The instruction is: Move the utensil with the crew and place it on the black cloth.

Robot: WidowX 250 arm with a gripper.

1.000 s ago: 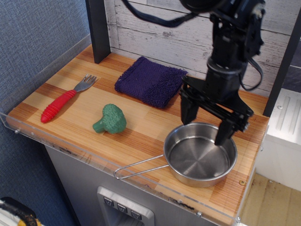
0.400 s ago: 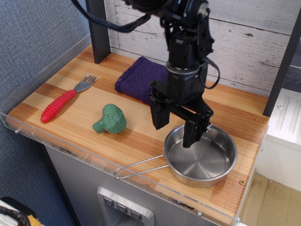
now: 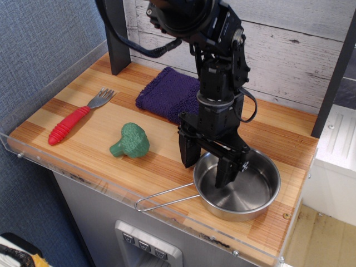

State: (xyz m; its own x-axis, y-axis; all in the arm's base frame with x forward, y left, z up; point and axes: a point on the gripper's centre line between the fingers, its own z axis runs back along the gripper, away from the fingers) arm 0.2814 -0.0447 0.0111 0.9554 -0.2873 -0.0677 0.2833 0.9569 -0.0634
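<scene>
On the wooden desk (image 3: 83,119), the shiny steel pan (image 3: 245,194) sits at the near right, upright on the boards, with its thin wire loop handle (image 3: 164,197) reaching out to the left along the near edge. The black arm comes down from the top of the view and ends in the pincer (image 3: 207,161), which is lowered over the pan's left rim. Its two dark fingers stand apart: one finger (image 3: 188,151) hangs just outside the rim on the left, over the wood, and the other (image 3: 227,169) dips inside the bowl, so the rim lies between them. They are spread, not pressed on the metal, though I cannot tell whether either one touches the rim. The dark purple cloth (image 3: 167,94) lies flat at the far middle of the desk, close to the white plank wall, and the arm hides its right part. The pan is apart from the cloth, nearer and to the right. A green toy broccoli (image 3: 131,140) rests left of the pan, in the middle of the desk. Farther left lies a metal fork with a red ribbed handle (image 3: 71,124), its tines pointing toward the far side.
</scene>
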